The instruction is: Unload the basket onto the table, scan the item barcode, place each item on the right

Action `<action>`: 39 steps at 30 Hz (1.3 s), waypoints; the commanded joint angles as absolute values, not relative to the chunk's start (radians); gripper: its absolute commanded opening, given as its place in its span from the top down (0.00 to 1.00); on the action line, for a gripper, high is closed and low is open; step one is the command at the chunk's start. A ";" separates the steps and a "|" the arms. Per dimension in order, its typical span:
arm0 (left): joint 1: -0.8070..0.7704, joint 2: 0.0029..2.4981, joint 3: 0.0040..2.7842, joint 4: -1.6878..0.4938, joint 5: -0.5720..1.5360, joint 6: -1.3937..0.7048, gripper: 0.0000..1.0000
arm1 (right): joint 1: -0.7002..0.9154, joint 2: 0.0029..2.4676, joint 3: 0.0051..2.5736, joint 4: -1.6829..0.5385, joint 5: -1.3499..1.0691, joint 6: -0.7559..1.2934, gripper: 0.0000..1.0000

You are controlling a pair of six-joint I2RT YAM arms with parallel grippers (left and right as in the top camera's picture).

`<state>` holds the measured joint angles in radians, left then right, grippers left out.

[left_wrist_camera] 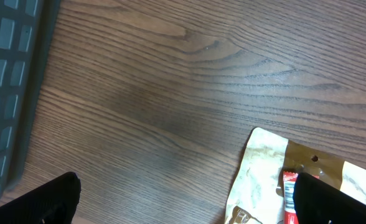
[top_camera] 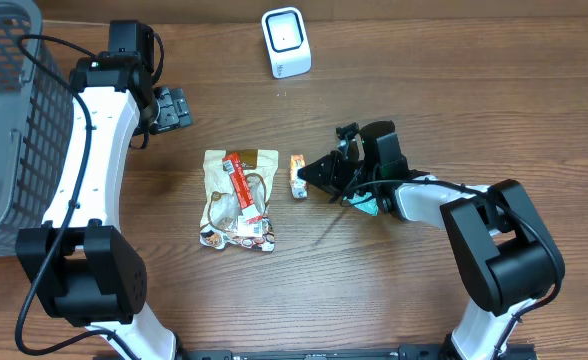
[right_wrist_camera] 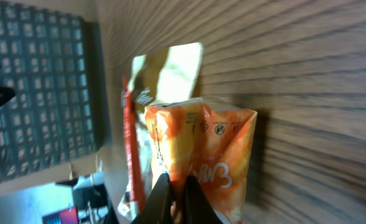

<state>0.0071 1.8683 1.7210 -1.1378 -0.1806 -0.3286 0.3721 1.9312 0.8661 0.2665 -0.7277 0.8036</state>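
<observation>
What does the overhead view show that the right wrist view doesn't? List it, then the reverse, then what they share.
Only overhead: the white scanner, and the brown pouch in full. Only right wrist: the symbols and lettering printed on the orange packet. Both: the right claw shut on that packet's edge, the pouch next to it, the basket and the wooden table.
</observation>
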 commanded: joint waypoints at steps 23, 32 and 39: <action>0.003 1.851 1.737 -1.140 -0.191 -0.306 0.00 | 0.419 1.982 0.859 0.358 -0.673 0.846 0.73; 0.003 1.851 1.737 -1.140 -0.191 -0.306 0.00 | 0.419 1.952 0.859 0.355 -0.666 0.845 0.65; 0.003 1.851 1.737 -1.140 -0.191 -0.306 0.00 | 0.419 1.942 0.859 0.355 -0.666 0.845 0.62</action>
